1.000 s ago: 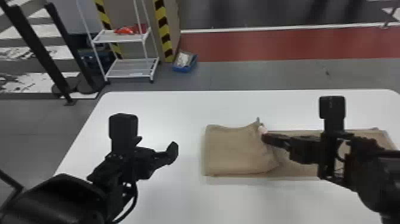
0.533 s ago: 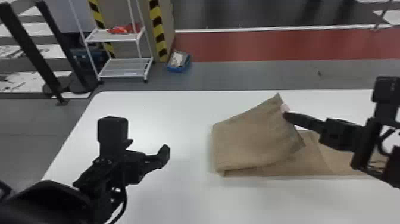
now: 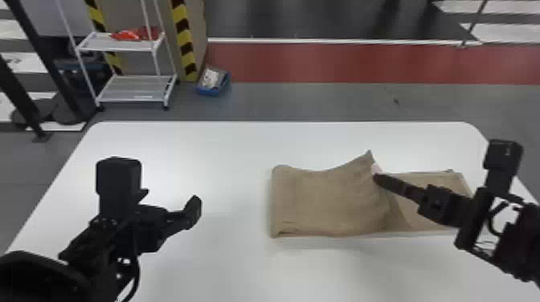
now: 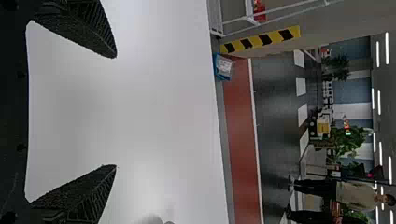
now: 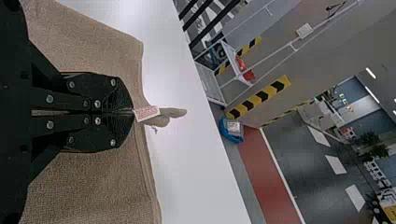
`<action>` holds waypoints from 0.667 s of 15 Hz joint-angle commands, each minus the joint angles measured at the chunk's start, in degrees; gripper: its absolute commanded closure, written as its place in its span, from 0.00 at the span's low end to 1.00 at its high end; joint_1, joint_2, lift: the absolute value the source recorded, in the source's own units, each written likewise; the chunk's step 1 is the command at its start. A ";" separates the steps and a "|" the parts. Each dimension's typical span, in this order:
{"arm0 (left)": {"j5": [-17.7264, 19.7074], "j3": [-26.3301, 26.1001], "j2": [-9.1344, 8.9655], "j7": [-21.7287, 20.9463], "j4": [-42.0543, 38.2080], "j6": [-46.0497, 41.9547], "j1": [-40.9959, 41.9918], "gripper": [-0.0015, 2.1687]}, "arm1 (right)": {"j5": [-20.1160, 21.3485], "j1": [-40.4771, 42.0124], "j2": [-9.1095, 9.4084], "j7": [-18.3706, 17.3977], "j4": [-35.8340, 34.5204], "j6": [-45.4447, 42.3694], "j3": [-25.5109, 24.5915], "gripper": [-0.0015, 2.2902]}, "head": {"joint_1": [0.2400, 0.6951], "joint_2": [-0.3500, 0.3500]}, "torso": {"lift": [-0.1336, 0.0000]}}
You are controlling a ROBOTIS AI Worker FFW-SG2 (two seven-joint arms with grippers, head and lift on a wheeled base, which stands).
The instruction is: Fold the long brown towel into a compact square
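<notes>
Folding appears partial: right gripper [image 5: 133, 112] clamped on the towel [image 3: 321, 200], left gripper [image 4: 116, 111] fingers apart, section toward the bench's [image 3: 241, 140] right edge remaining to be folded.

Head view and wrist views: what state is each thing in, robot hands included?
Brown towel: partly folded, edge raised
Left gripper: open, empty
Right gripper: shut on towel's edge
White table: bearing the towel
Shelf rack: standing, red item on top shelf
Blue bin: uncovered, holding something pale
</notes>
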 commanded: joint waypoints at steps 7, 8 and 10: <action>-0.21 -0.02 0.08 0.07 0.59 -0.01 -0.36 0.02 | -7.54 -1.78 -5.56 0.83 0.90 3.98 -11.35 0.49 | 1.00 0.40 | 0.07; -0.39 -0.37 -0.01 0.07 0.59 -0.01 -0.36 0.02 | -6.58 -1.25 -6.09 1.36 3.80 1.87 -10.65 0.49 | 1.00 0.38 | 0.07; -1.09 -0.98 -0.18 0.15 0.67 -0.01 -0.36 0.02 | -4.47 -0.73 -6.00 1.53 6.44 -2.34 -8.71 0.49 | 1.00 0.34 | 0.07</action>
